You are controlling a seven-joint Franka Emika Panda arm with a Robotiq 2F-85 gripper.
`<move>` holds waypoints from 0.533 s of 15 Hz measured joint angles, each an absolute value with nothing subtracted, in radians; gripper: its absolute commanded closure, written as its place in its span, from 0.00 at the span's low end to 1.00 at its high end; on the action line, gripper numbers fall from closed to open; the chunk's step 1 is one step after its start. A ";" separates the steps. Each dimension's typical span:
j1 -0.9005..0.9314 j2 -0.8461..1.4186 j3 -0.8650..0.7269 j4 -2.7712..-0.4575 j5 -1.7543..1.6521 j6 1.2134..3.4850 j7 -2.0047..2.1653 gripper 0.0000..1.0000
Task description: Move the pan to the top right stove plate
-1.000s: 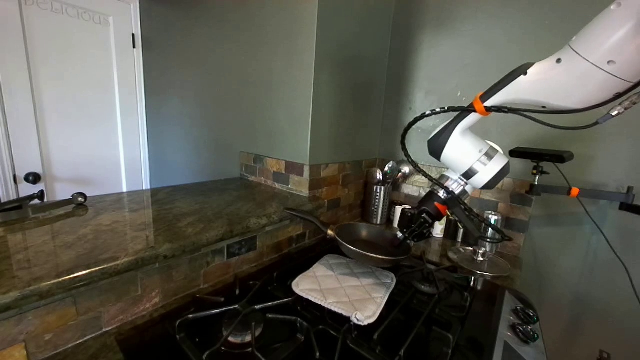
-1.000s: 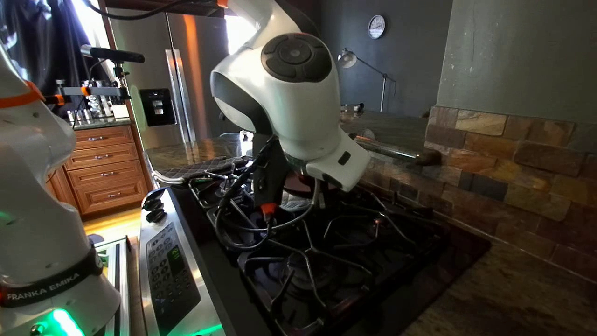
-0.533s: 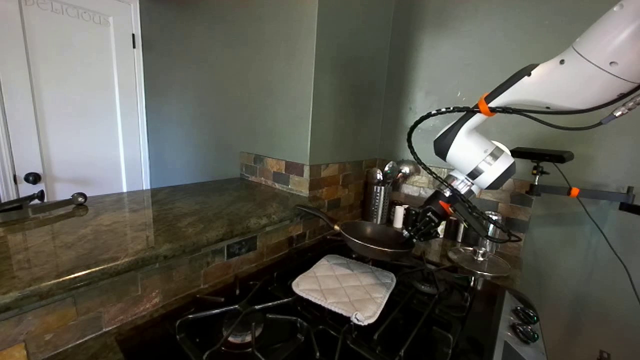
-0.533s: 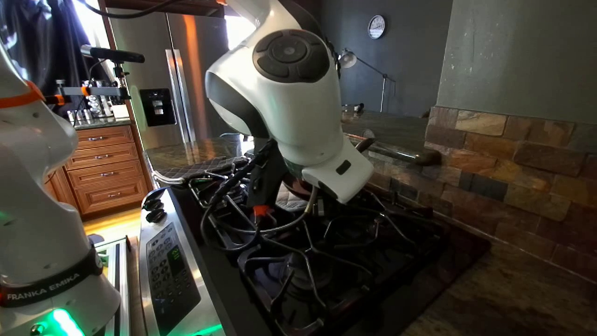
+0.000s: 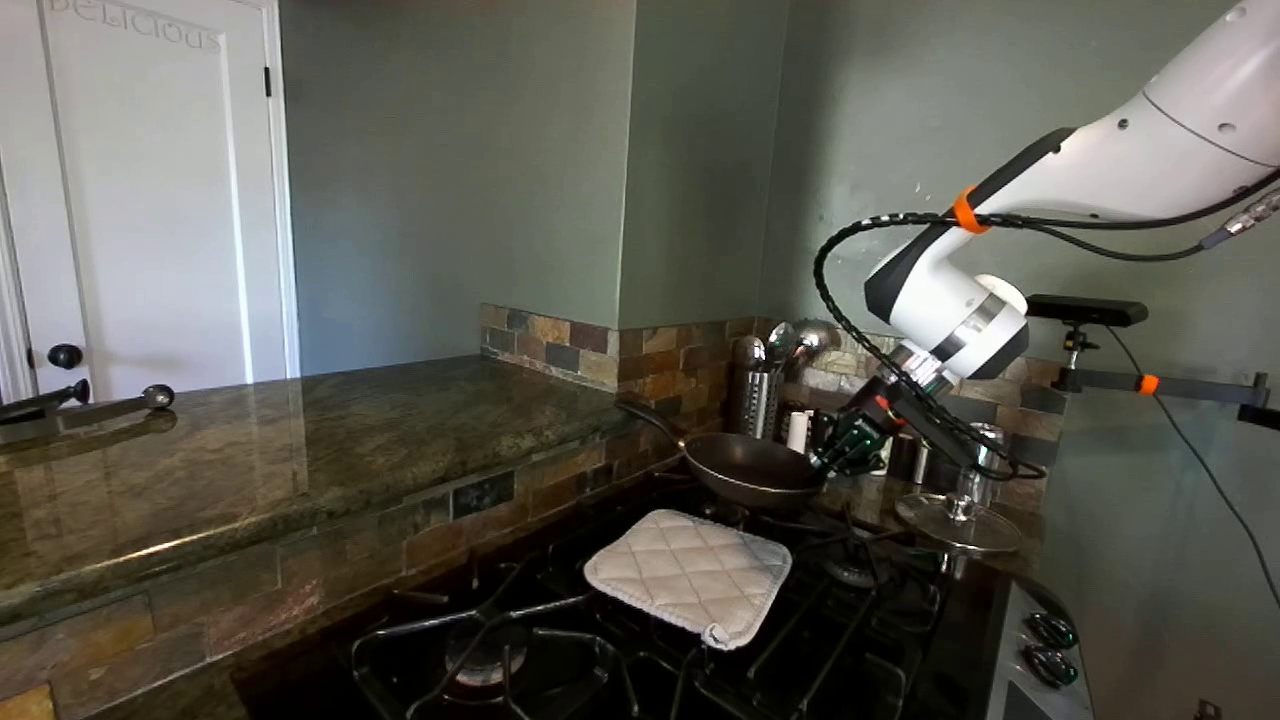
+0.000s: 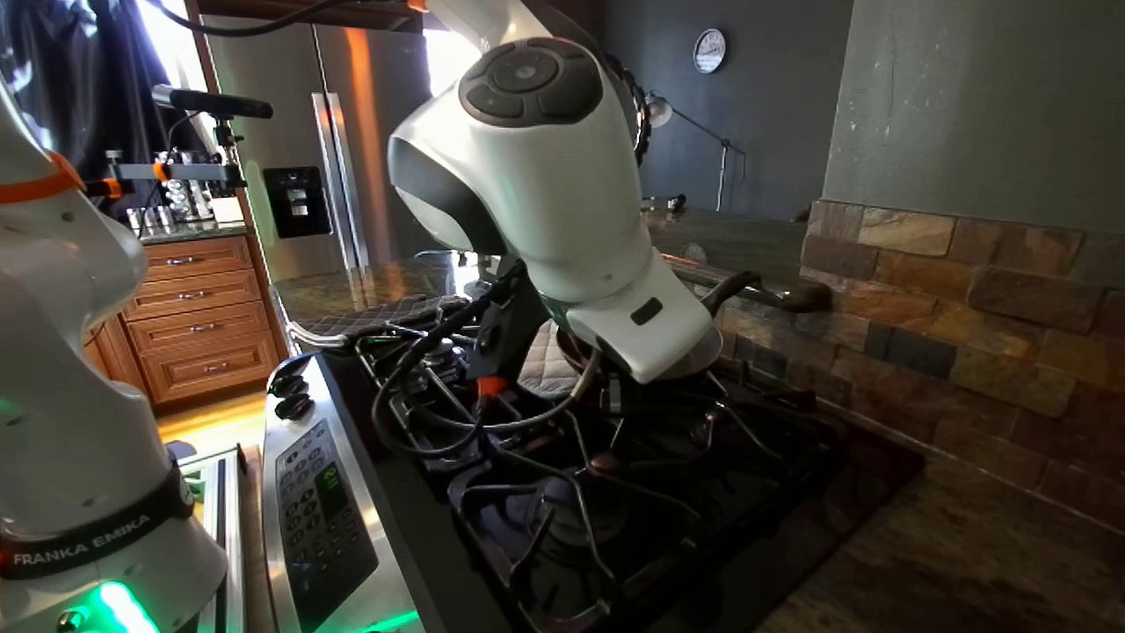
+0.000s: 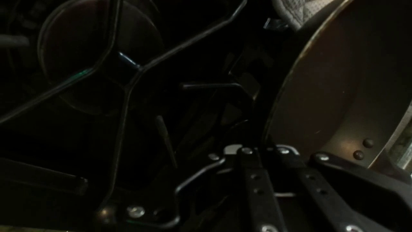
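Where the polished green-brown stone counter (image 5: 350,450) runs: along the rear of the black gas hob (image 6: 422,527), raised on multicoloured slate tiles (image 5: 485,495).
White jointed robot arm (image 5: 1090,170): extends over the hob in both exterior views.
Silver-edged control panel (image 6: 325,501): slopes along the hob's front.
Black frying pan (image 5: 755,468): round and shallow, over the rear part of the hob near the tiles; dark handle (image 5: 652,418) angled up toward the counter; contact with the hob cannot be told.
Black gas burner with dark cast-iron grate (image 6: 714,422), rear right from the control panel: beside the tiles; the pan shows beyond it in an exterior view.
White quilted square cloth (image 5: 690,575): flat across the hob, near the pan.
Black two-finger gripper (image 7: 265,150): tilted, at the pan's rim, apart from the handle.
Fingers (image 7: 251,160): narrow, pan rim pinched between the tips.
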State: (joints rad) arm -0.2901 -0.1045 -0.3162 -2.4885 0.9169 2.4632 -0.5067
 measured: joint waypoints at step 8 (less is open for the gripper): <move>-0.278 -0.111 -0.308 -2.493 0.924 2.490 -0.453 0.98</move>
State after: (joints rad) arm -0.2779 -0.1107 -0.3080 -2.4925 0.9243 2.4898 -0.4528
